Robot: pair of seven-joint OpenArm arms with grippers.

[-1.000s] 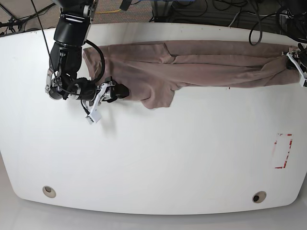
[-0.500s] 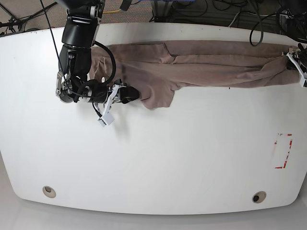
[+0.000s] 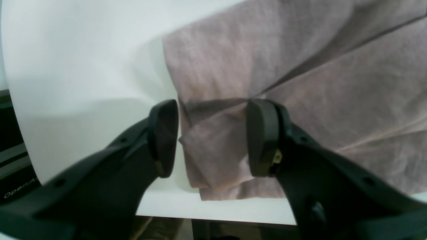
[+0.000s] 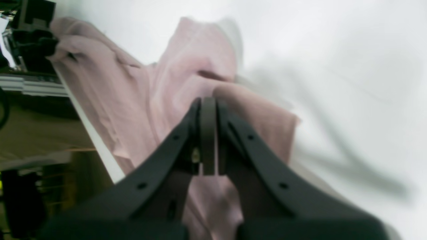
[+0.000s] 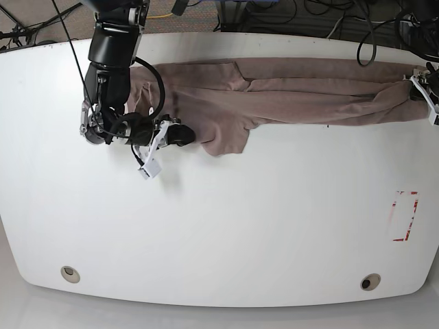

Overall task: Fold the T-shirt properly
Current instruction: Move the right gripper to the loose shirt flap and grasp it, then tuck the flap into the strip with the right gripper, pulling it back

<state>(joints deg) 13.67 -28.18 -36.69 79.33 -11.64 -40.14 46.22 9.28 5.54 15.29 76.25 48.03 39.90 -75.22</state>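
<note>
The desk (image 5: 219, 226) is carrying the T-shirt (image 5: 288, 92), which is lying bunched along its far edge. The right hand (image 4: 208, 133) is pinching together at the shirt's edge. The left hand (image 3: 211, 136) is standing apart, above a shirt corner.

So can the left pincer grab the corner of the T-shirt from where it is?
No, it must come down first. The left pincer is open, with a folded corner of the T-shirt lying below its fingers, and nothing blocks the way.
</note>
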